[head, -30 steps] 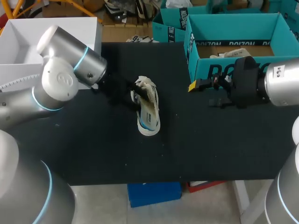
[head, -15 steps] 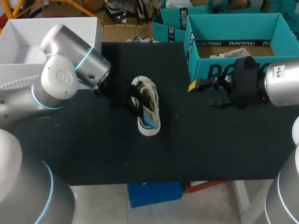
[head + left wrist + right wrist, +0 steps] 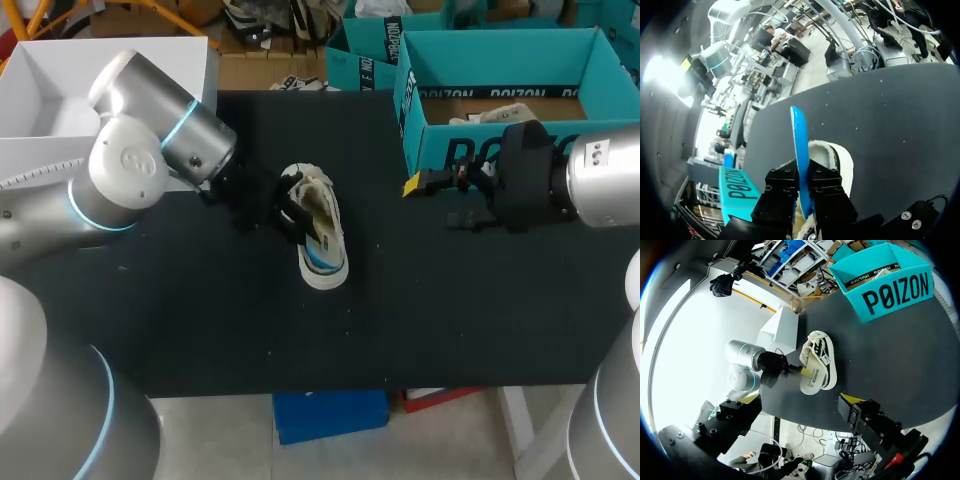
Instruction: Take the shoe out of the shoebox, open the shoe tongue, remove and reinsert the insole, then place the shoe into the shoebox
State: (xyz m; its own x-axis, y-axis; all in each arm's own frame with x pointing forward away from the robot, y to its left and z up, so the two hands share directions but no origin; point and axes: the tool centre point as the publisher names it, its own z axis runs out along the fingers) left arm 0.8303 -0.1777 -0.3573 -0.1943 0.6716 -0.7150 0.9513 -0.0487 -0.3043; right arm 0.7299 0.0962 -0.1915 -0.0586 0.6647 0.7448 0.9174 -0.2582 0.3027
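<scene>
Left hand (image 3: 802,176) clamped on blue insole (image 3: 799,145), seemingly over shoe (image 3: 320,235), black table (image 3: 450,310), teal shoebox (image 3: 445,140)

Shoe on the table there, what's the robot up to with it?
The left arm's pincer is shut on the blue insole, holding it on edge over the opening of the shoe. The shoe lies on the black table, outside the teal shoebox. The right arm's pincer hovers by the shoebox's front wall with nothing in it.

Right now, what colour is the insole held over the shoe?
Bright blue: the insole shows best in the left wrist view.
</scene>
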